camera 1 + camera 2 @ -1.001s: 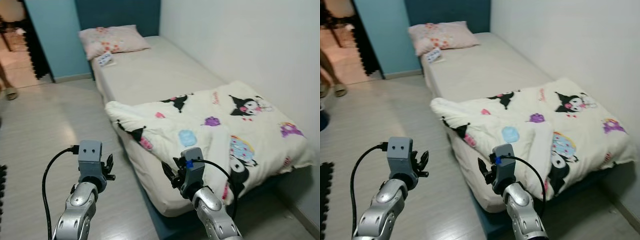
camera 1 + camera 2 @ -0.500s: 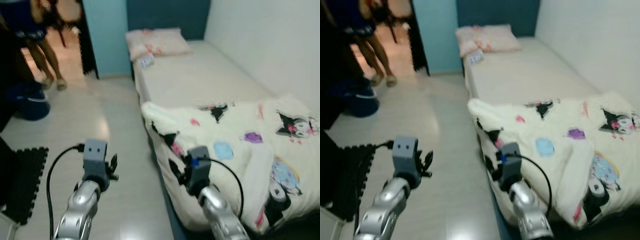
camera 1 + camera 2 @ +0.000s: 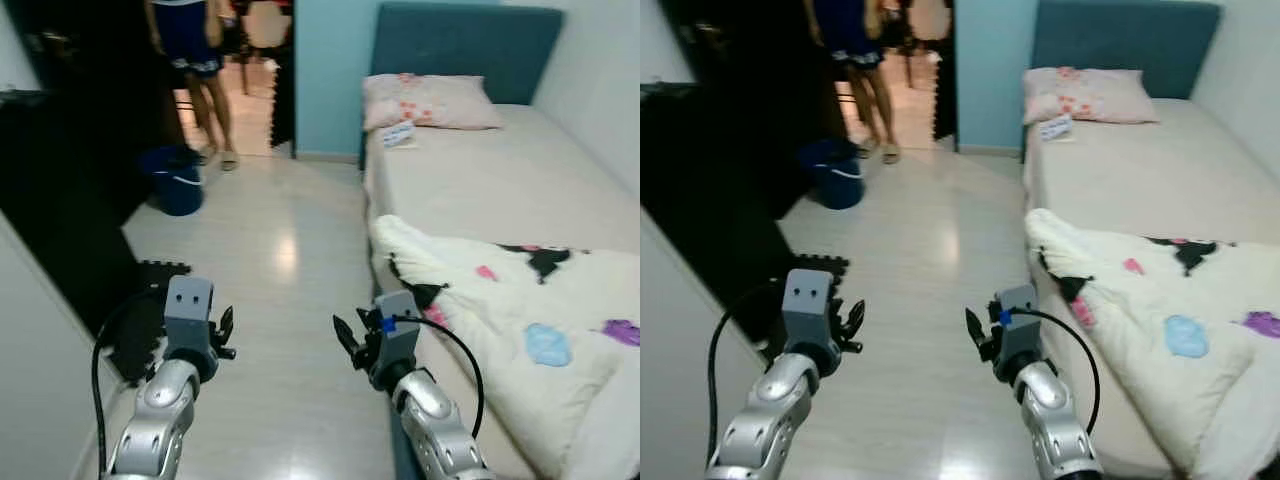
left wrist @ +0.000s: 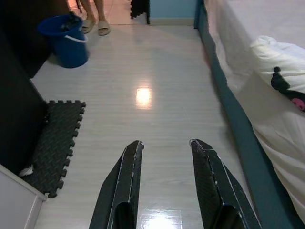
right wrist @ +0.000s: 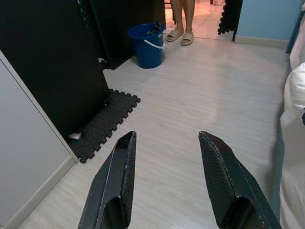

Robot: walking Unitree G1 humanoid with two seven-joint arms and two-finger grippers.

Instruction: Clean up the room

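Note:
A bed with a bare mattress runs along the right. A crumpled white cartoon-print blanket lies over its near end, and a pink flowered pillow rests at the head beside a small packet. Both arms are raised over the pale wood floor. My left gripper is open and holds nothing; its fingers point along the open floor, well left of the bed. Close to the bed's edge, my right gripper is open too, with nothing between its fingers.
A blue bucket stands by the doorway, where a person in sandals stands. A dark cabinet lines the left, with a black foam mat at its foot and a small white scrap on it. A white panel is near left.
The camera has swung left: the bed slid to the right of the picture, and the doorway, person, bucket and dark cabinet came into view. Both grippers keep their open pose.

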